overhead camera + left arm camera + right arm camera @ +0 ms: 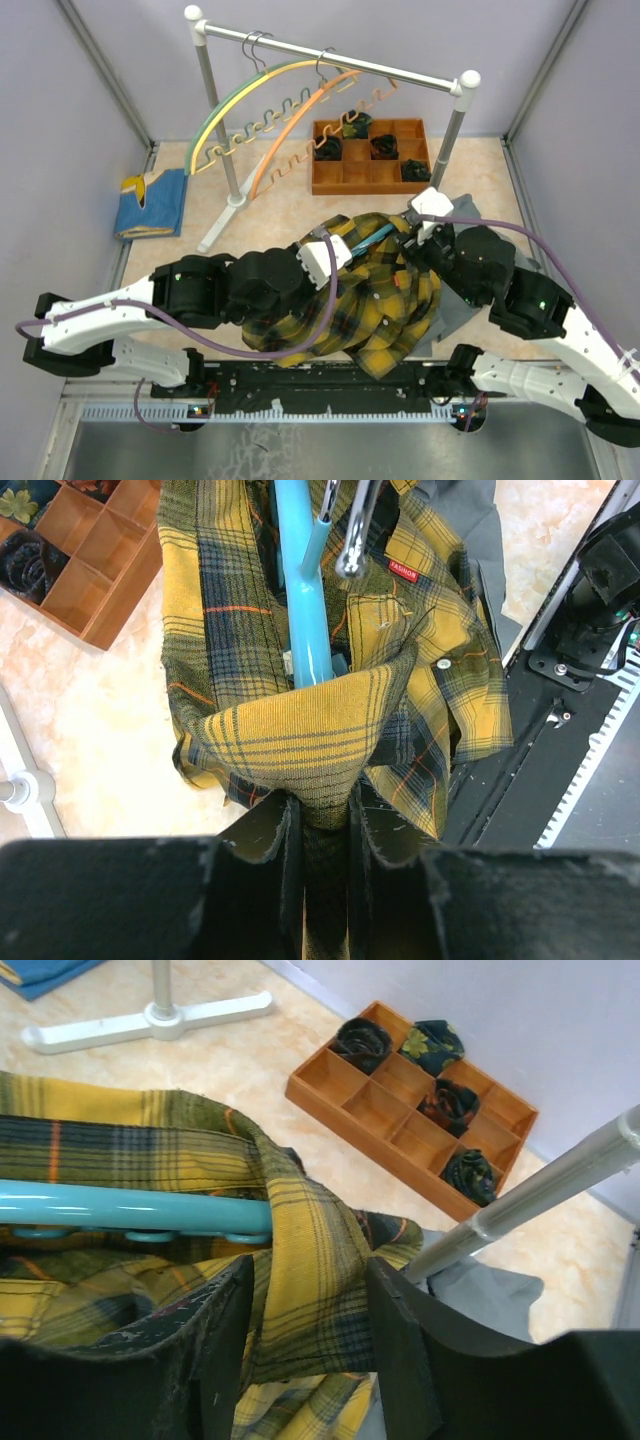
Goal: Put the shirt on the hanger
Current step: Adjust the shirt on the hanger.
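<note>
The yellow and black plaid shirt (385, 305) is held up bunched above the middle of the table between the two arms. The light blue hanger (379, 237) pokes out of its upper part. In the left wrist view the hanger (305, 600) runs inside the shirt (290, 735), its metal hook (350, 540) near the collar label. My left gripper (323, 815) is shut on a fold of the shirt. My right gripper (305, 1290) stands open with a shirt fold (300, 1250) draped between its fingers, just below the hanger arm (120, 1205).
A clothes rack (330, 58) at the back carries a green hanger (235, 100) and an orange hanger (300, 120). A wooden tray (372, 170) holds rolled socks. A folded blue cloth (155, 203) lies at the left. A grey garment (470, 215) lies under the shirt at the right.
</note>
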`<state>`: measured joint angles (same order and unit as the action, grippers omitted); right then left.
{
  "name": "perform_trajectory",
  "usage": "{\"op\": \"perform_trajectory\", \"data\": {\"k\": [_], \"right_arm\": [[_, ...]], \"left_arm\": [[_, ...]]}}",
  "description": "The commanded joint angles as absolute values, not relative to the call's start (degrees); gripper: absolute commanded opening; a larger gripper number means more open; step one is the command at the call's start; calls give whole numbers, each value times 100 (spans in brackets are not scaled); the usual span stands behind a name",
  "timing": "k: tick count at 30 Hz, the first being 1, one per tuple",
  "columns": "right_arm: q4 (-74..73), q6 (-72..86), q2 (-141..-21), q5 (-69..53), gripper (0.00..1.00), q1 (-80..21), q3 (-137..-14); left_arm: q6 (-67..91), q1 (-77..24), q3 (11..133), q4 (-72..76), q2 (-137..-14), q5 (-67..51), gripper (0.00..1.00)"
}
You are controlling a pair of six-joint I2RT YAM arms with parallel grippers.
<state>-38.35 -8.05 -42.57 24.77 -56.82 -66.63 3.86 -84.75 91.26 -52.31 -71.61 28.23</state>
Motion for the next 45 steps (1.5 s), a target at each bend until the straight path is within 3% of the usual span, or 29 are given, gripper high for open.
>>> {"op": "perform_trajectory", "data": {"k": [1, 7, 22, 31, 39, 40, 43, 45], "right_arm": [[-3593, -1091, -4263, 2946, 42, -5651, -6589], [-3305, -1308, -4283, 3496, 0, -5656, -6627], [-3110, -1347, -3954, 3608, 0, -5651, -7672], [-3870, -853, -3698, 2418, 0, -5655, -7328], [-3082, -185, -3593, -161, 9, -5652, -7333], [-2909, -117, -3579, -397, 13, -5651, -7459], [-2628, 0, -3554, -1052, 38, -5651, -7779], [-2543, 21, -3477, -1015, 43, -5652, -7960]], "left_arm": [[399, -8471, 9338, -5031, -7021, 2937, 0], [437, -8472, 9268, -5036, -6970, 2847, 0], [838, -8468, 9339, -5698, -7351, 3514, 0], [705, -8435, 9666, -4917, -6658, 3501, 0], [126, -8437, 10462, -4714, -6833, 3335, 0], [56, -8437, 10625, -4783, -6917, 3347, 0], [-156, -8433, 11336, -5066, -7186, 3363, 0], [-323, -8437, 11906, -5229, -7321, 3389, 0]]}}
